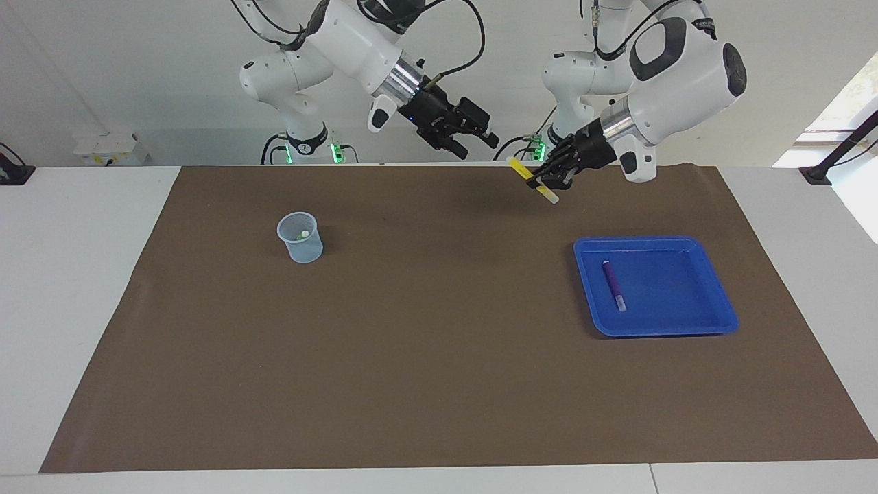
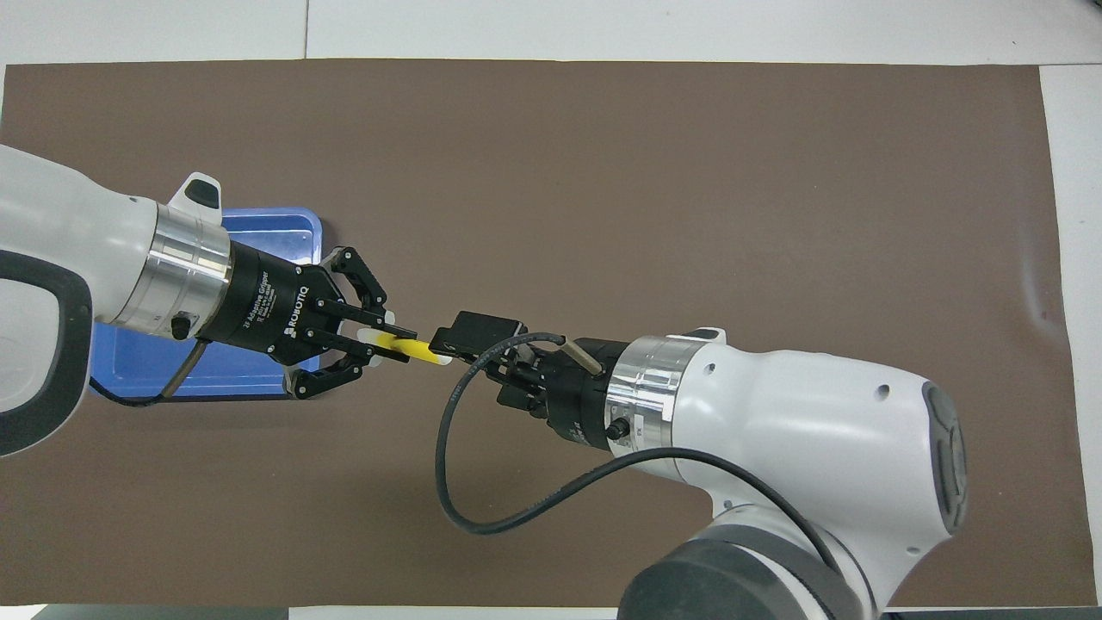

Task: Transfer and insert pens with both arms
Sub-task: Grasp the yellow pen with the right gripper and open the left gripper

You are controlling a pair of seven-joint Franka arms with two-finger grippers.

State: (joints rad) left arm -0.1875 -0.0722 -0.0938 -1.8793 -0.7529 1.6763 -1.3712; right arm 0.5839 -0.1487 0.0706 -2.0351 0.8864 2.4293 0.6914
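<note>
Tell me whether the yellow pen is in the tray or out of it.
Out. The left gripper holds the yellow pen in the air, clear of the blue tray.

Cup (image 1: 300,237) toward right arm's end, tray (image 1: 693,321) toward left arm's end, purple pen (image 1: 614,284) in tray.

Open mat (image 1: 439,357) across centre; cup (image 1: 300,237) at 9 o'clock, blue tray (image 1: 713,321) at 3 o'clock stand as obstacles.
</note>
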